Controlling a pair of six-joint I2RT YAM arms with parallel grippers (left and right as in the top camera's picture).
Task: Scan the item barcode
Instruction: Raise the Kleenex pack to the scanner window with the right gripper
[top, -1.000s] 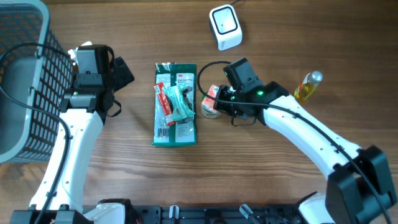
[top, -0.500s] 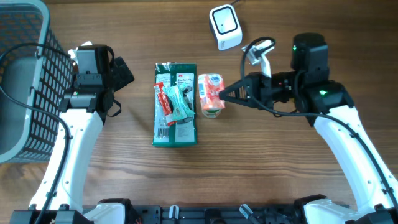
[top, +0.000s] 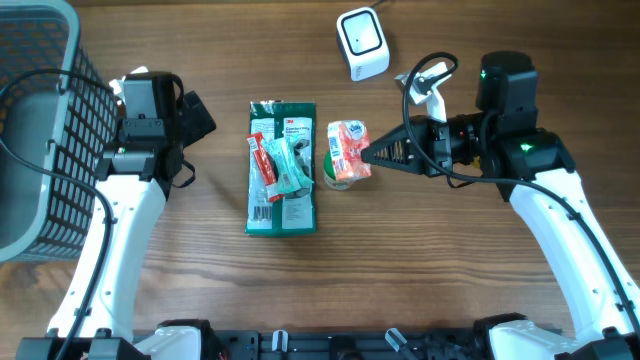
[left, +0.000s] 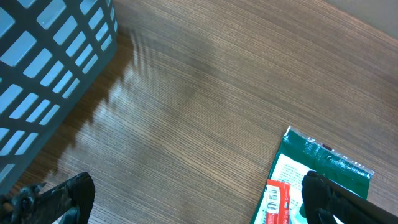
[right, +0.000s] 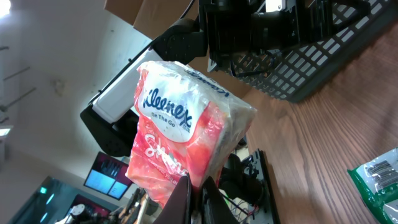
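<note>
The right claw (top: 366, 154) is clamped shut on one edge of the tissue pack (top: 347, 152), a soft block in crinkly plastic wrap printed orange and white. It holds the pack above the wooden table (top: 450, 290), just right of the flat green packet (top: 282, 168). The scanner (top: 362, 43), a small rounded white box, lies toward the far side of the pack, nearer the right arm. The pack's long axis runs roughly near to far. Its barcode face can be made out. The left claw (left: 198, 202) hangs wide open and empty near the mesh basket (top: 40, 120).
</note>
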